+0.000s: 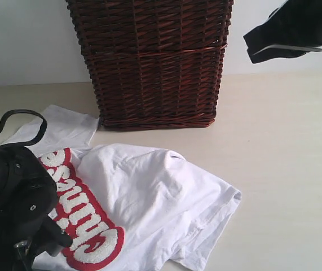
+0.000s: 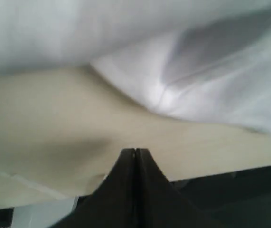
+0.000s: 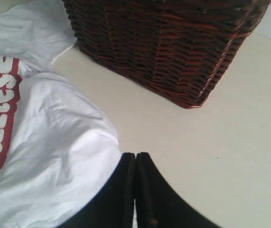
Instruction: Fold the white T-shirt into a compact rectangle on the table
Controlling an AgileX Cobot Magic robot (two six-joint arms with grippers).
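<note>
Fold barely started: white T-shirt [image 1: 166, 192] rumpled, one side flopped over.
Exterior: lying on tabletop [image 1: 285, 169] in front of wicker basket [image 1: 155, 62], no rectangle yet. Left wrist: left tool [image 2: 135, 153] pinched closed, empty, near shirt edge. Right wrist: right tool [image 3: 135, 156] closed on nothing.

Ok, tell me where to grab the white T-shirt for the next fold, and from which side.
Probably the hemmed corner of the white T-shirt that juts out toward the bare table. Come in with the right gripper from that open side: the edge lies flat and free there, clear of the basket and the left arm.
</note>
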